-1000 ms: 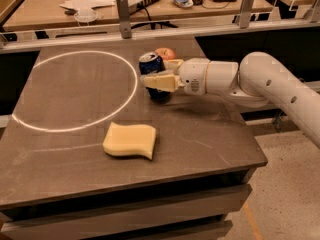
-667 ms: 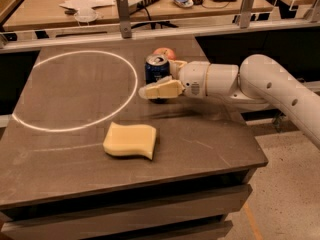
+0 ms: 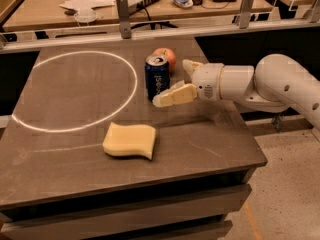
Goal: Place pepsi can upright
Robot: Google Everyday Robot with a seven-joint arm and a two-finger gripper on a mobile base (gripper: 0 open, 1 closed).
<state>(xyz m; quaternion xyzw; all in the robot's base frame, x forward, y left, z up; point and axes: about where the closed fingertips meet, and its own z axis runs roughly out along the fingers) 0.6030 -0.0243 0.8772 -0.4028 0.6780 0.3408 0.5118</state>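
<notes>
The pepsi can (image 3: 157,77) is dark blue with a silver top. It stands upright on the dark table (image 3: 65,184), just right of the white circle. My gripper (image 3: 171,83) is to the can's right, at the end of the white arm (image 3: 270,84) that reaches in from the right. Its fingers are open: the near finger (image 3: 175,95) points at the can's lower right side, and the far finger (image 3: 191,65) is apart from the can. The gripper holds nothing.
A red apple (image 3: 168,57) sits right behind the can. A yellow sponge (image 3: 130,141) lies towards the table's front. A white circle (image 3: 75,91) is marked on the table's left half. A metal rail (image 3: 150,31) and a cluttered desk run along the back.
The can was between my fingers a second ago and now stands upright on its own. My gripper has opened and drawn slightly back to the right.
</notes>
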